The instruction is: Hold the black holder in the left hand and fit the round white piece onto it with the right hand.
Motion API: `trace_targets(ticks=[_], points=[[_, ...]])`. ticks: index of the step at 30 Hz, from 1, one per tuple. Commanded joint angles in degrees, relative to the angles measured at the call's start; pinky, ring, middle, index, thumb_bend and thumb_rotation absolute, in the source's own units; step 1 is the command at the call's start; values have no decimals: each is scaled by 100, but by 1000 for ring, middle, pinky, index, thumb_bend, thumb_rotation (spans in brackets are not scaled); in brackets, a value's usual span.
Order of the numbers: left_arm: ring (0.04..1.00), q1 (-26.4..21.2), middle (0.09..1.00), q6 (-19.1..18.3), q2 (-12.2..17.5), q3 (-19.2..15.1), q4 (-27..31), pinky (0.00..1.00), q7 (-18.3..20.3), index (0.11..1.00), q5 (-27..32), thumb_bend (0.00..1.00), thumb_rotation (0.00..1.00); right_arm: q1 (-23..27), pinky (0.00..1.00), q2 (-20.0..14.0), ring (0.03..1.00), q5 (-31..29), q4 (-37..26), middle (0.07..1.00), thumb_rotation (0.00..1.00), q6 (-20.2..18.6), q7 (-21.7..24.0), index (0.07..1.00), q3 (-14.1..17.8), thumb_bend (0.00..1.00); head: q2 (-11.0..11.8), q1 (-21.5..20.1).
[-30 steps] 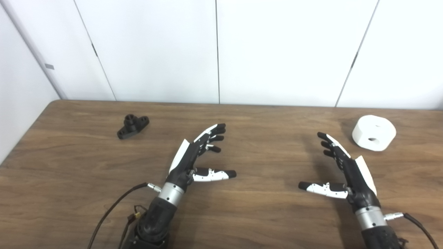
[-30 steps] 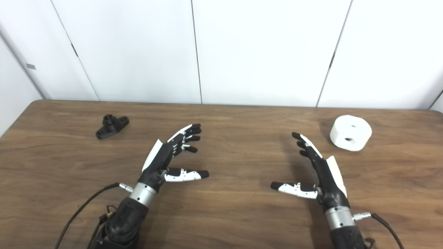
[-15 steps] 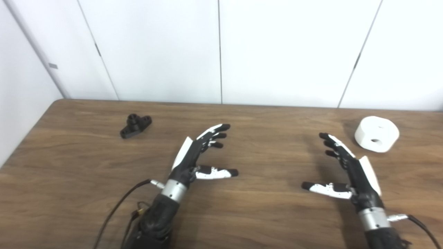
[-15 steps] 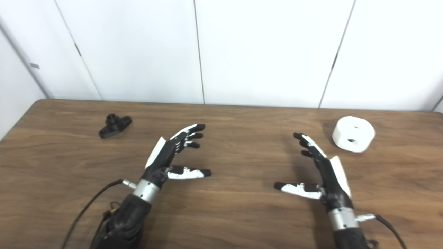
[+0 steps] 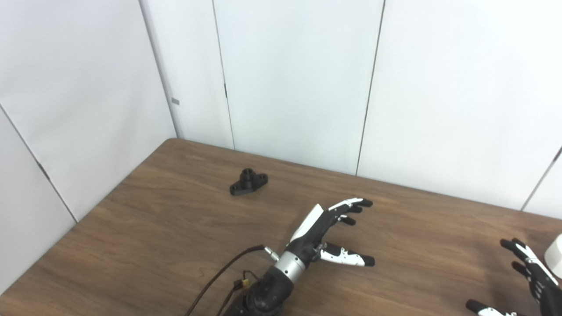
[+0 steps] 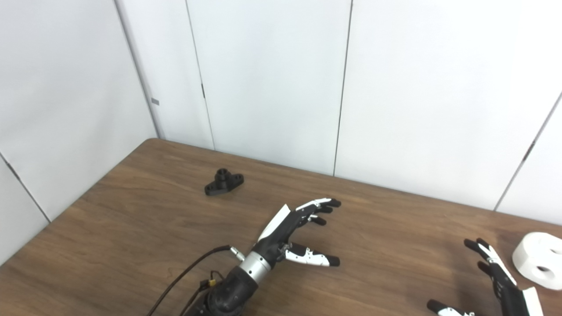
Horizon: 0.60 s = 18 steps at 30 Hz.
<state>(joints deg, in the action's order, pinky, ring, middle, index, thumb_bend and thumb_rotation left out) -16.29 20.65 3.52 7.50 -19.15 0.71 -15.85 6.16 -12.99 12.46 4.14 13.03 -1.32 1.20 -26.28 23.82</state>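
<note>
The black holder (image 5: 248, 181) lies on the wooden table (image 5: 167, 237) at the far left, apart from both hands. My left hand (image 5: 327, 226) is open and empty over the middle of the table, right of and nearer than the holder. The round white piece (image 6: 539, 266) with holes lies at the far right; only its edge (image 5: 556, 258) shows in the left eye view. My right hand (image 6: 498, 281) is open and empty at the bottom right, just left of the white piece and partly cut off by the frame.
White wall panels (image 5: 290, 74) stand behind and to the left of the table. A black cable (image 5: 219, 276) trails from my left wrist across the near table. The table's left edge (image 5: 109, 193) runs diagonally.
The whole picture has shifted: the camera has turned left and tilted, so everything sits further right and lower. Both hands stay open and empty, and the holder and white piece have not moved.
</note>
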Motion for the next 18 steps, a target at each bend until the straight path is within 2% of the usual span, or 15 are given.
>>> trace_targets(ticks=[1, 7, 11, 15, 18], points=[[858, 297, 893, 236, -137, 98, -427, 735, -126, 809, 13, 833, 64, 12, 889, -179, 934, 43, 38, 930, 205, 132, -41, 823, 87, 780, 8, 11], [810, 272, 879, 370, -150, 87, -515, 650, -91, 813, 179, 839, 64, 12, 890, -182, 937, -115, 77, 935, 186, 184, 12, 820, 109, 780, -21, 9], [774, 272, 852, 247, -143, 90, -412, 598, -67, 824, 205, 826, 56, 13, 888, -190, 940, -128, 45, 935, 175, 158, 23, 816, 110, 772, -50, 1], [739, 272, 808, 190, -143, 51, -233, 594, 142, 816, 536, 807, 10, 8, 857, -215, 931, -143, 16, 934, 186, 140, 38, 811, 122, 776, -83, -10], [692, 235, 763, -26, -79, 4, 84, 572, 274, 793, 652, 803, 0, -9, 821, -220, 922, -153, -29, 932, 193, 64, 39, 804, 142, 780, -114, -9]])
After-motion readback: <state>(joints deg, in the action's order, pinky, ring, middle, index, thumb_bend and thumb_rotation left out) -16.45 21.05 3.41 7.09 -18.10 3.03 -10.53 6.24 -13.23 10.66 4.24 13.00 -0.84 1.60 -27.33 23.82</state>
